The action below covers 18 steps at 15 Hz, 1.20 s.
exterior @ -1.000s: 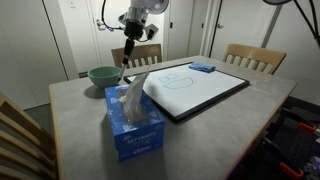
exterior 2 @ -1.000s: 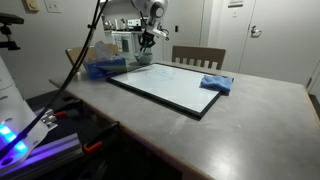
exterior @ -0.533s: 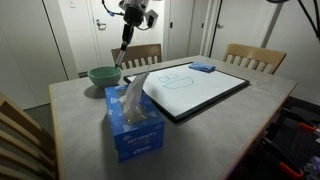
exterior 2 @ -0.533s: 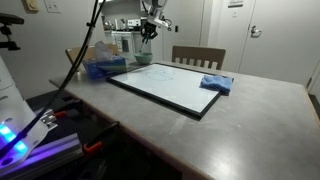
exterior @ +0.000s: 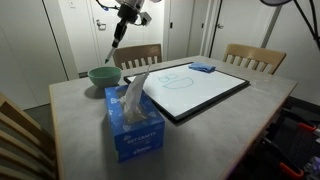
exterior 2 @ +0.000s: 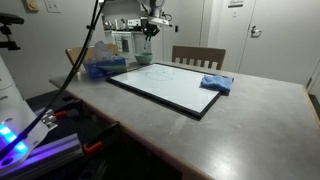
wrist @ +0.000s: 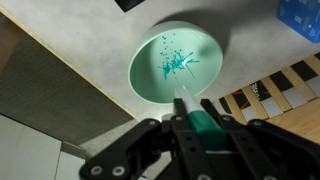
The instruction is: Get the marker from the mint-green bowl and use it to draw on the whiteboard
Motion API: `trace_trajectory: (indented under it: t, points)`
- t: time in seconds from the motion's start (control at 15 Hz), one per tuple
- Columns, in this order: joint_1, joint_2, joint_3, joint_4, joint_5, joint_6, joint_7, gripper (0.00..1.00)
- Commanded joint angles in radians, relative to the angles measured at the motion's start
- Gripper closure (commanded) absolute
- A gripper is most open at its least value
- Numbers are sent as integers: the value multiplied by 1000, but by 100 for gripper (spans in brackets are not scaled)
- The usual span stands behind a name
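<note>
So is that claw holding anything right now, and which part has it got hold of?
Yes: the gripper is shut on the marker, pinching its upper end; the rest sticks out below, pointing down toward the mint-green bowl.

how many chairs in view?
3 in an exterior view: bowl-side chair behind the mint-green bowl, far chair beyond the whiteboard, near chair in the foreground corner. More may sit out of frame.
</note>
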Motion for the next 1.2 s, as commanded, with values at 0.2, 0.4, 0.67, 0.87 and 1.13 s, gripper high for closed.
trace_trajectory:
  t: [0.2,0.4,0.67,0.87,1.13]
  points:
    - [22,84,-33,33,-25,77,16,95]
    - [7,118,-37,36,-10,78,26,95]
    - [-5,145,-23,46,5,56,15,95]
    - [-2,144,-21,46,2,37,15,71]
    - [3,125,-27,39,-6,1,33,33]
